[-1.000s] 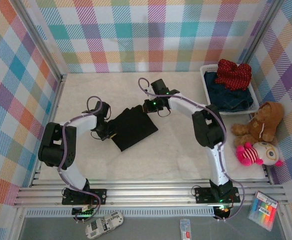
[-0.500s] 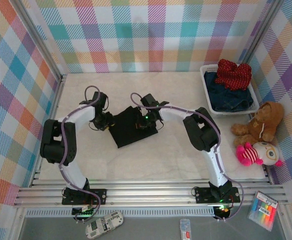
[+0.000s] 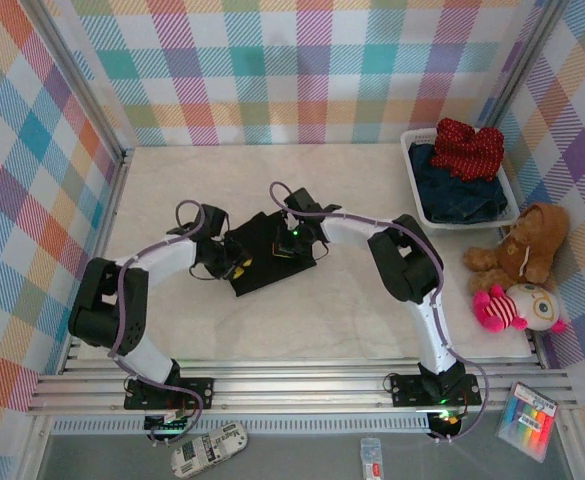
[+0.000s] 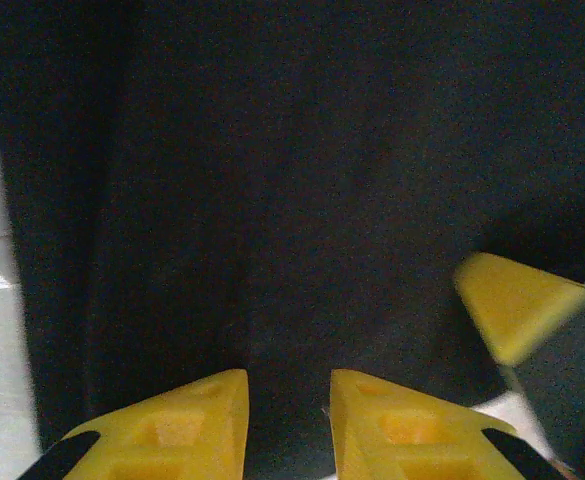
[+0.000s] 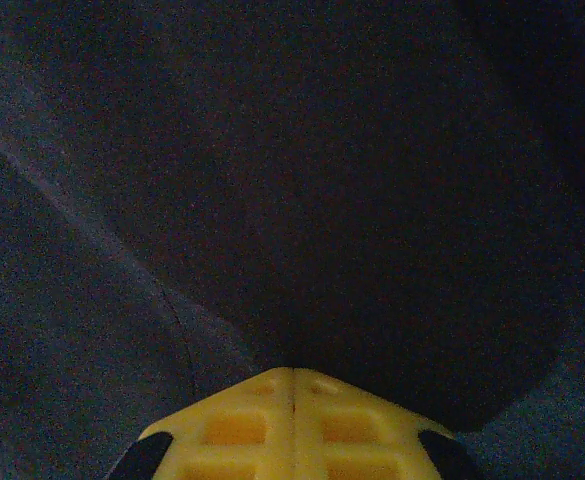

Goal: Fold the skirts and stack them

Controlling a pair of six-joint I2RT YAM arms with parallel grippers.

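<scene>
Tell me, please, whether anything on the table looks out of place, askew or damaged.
The black skirt lies skewed to the edges of the table, mid-table. In the white basket, the red dotted skirt sits crumpled atop the denim, unfolded. Nothing looks spilled or damaged.

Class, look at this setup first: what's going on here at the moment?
Two robot arms are working on a black skirt lying flat on the table. The left tool is over the skirt's left part with its jaws slightly apart. The right tool is shut and down on the cloth nearer the far edge; whether it pinches any cloth can't be told. A red skirt and denim skirts lie in the basket at the right, not yet folded.
</scene>
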